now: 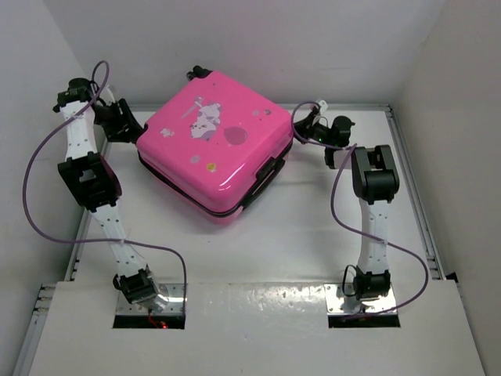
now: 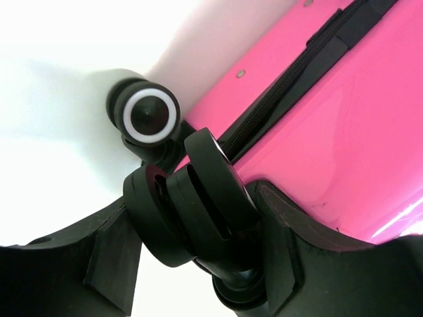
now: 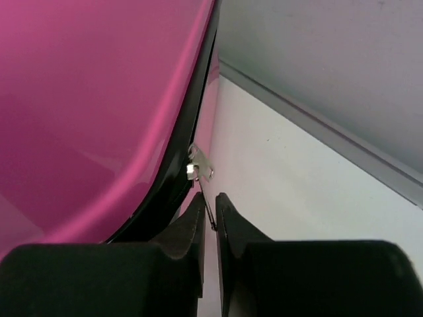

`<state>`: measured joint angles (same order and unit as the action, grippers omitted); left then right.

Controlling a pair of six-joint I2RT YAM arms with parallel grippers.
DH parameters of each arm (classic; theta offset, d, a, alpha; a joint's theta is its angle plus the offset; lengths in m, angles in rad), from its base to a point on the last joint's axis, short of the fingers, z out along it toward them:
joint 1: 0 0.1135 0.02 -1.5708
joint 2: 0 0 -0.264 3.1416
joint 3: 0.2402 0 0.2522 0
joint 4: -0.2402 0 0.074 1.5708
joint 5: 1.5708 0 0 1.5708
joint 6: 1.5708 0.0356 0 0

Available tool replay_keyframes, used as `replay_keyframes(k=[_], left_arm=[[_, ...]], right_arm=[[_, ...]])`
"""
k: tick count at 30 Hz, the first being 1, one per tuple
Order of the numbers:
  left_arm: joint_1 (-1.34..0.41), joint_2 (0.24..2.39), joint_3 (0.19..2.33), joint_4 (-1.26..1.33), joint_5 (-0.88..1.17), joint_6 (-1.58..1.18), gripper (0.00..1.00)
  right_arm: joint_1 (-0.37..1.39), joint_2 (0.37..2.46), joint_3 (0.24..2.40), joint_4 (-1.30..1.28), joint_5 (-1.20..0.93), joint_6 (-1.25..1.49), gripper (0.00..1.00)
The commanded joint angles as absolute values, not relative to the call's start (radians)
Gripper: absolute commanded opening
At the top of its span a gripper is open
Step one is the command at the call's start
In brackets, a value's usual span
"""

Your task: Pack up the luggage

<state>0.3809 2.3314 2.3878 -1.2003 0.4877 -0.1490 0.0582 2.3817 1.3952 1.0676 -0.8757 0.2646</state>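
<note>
The luggage, a pink hard-shell case, lies closed and flat on the white surface, set cornerwise at the centre rear, its lid with the white print uppermost. At its left corner, the left tool has its fingers set wide apart, pressed against both sides of a black twin wheel. A second wheel with a white ring sits just beyond, beside the black zip. At the right corner, the right tool is almost pressed together, pinching a thin dark cord that hangs from the metal zip slider.
</note>
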Motion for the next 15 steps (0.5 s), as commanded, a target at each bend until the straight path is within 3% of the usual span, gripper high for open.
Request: replay_keyframes(k=[1, 2, 4, 5, 7, 9, 11, 12, 15], left_arm=[[0.284, 2.392, 2.326, -0.894, 0.305, 0.253, 0.25], [0.284, 2.373, 2.326, -0.881, 0.317, 0.238, 0.47], [0.284, 2.287, 2.307, -0.818, 0.318, 0.165, 0.58], [0.284, 2.255, 2.307, -0.801, 0.336, 0.141, 0.64], [0.284, 2.167, 2.307, -0.764, 0.357, 0.097, 0.76], [0.272, 2.111, 2.325, -0.753, 0.297, 0.009, 0.99], [0.259, 2.019, 2.326, -0.753, 0.269, 0.009, 1.0], [0.259, 1.985, 2.298, -0.733, 0.246, -0.008, 1.0], [0.314, 1.863, 2.243, -0.686, 0.311, -0.029, 1.0]], right_arm=[[0.049, 2.362, 1.399, 1.192, -0.787, 0.279, 0.11], [0.051, 2.311, 1.376, 1.192, -0.782, 0.278, 0.19], [0.04, 2.231, 1.279, 1.177, -0.773, 0.259, 0.34], [0.037, 2.199, 1.249, 1.129, -0.77, 0.236, 0.46], [0.028, 2.058, 1.151, 1.076, -0.735, 0.165, 0.56], [0.029, 1.908, 1.129, 0.84, -0.672, 0.126, 0.69], [0.028, 1.844, 1.137, 0.617, -0.629, 0.078, 0.83], [0.028, 1.756, 1.132, 0.463, -0.615, 0.069, 0.86], [0.031, 1.639, 1.104, 0.358, -0.517, 0.057, 0.92]])
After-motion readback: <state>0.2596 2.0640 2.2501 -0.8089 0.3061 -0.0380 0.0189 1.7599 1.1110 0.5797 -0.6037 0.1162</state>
